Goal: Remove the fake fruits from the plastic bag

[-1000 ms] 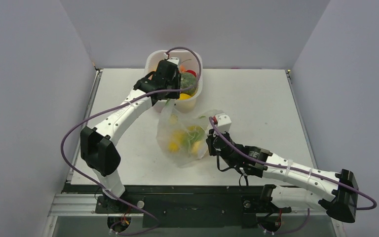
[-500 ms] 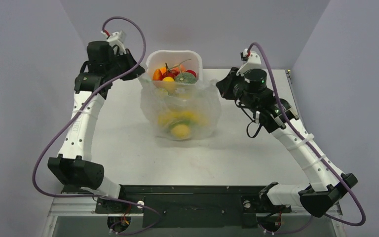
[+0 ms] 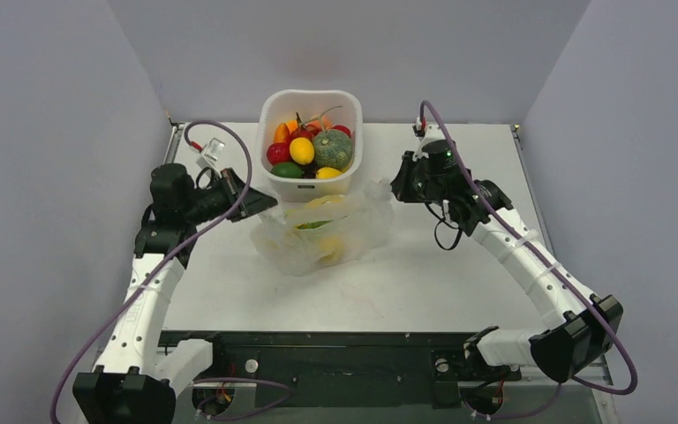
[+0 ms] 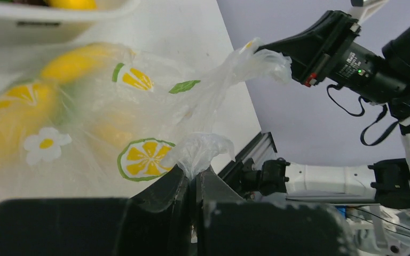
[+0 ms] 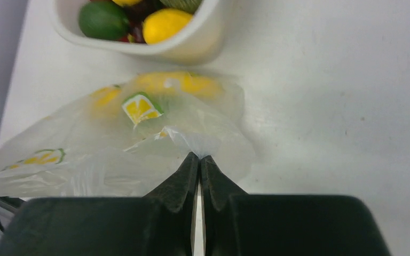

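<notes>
Both arms lower than half a sec ago, plastic bag (image 3: 357, 221) no longer stretched up against white tub (image 3: 267, 115), now slumped just in front of it. Front-left of tub, left gripper (image 4: 195, 177) clamped on bag's corner. Front-right of tub, right gripper (image 5: 199, 160) pinched tight on opposite corner. Inside bag: fake fruits (image 3: 328, 249), yellow ones plus bit of green. Bag actually touching tub wall? Can't tell.
</notes>
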`<state>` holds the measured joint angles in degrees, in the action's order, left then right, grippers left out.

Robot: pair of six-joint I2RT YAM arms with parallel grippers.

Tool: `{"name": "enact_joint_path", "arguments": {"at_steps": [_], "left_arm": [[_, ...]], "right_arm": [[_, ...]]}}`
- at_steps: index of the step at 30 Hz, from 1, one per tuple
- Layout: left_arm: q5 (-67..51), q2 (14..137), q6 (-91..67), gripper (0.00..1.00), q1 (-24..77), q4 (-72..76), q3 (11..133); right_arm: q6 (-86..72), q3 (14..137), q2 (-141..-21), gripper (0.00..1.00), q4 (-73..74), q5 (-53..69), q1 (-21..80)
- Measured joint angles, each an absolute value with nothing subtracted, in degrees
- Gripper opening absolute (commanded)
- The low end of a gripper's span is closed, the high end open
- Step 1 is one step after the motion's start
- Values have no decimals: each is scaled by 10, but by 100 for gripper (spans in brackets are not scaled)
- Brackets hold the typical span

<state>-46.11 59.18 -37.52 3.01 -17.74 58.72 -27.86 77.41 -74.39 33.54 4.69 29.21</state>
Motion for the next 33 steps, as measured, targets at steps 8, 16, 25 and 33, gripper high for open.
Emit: {"name": "enact_joint_path", "arguments": {"at_steps": [8,16,25,33], "left_arm": [[-485,507,-388,0,30,-198,482],[-487,479,-393,0,30,-195,468],[-484,481,-399,0,30,-202,462],[-475,483,-396,0,30,-212,462]], "right_arm": [[-245,689,-721,26,371,6,292],[-210,709,-640,62,406,-68,325],[-139,798,-614,71,426,-146,427],[-37,810,-659,72,350,-73,485]]}}
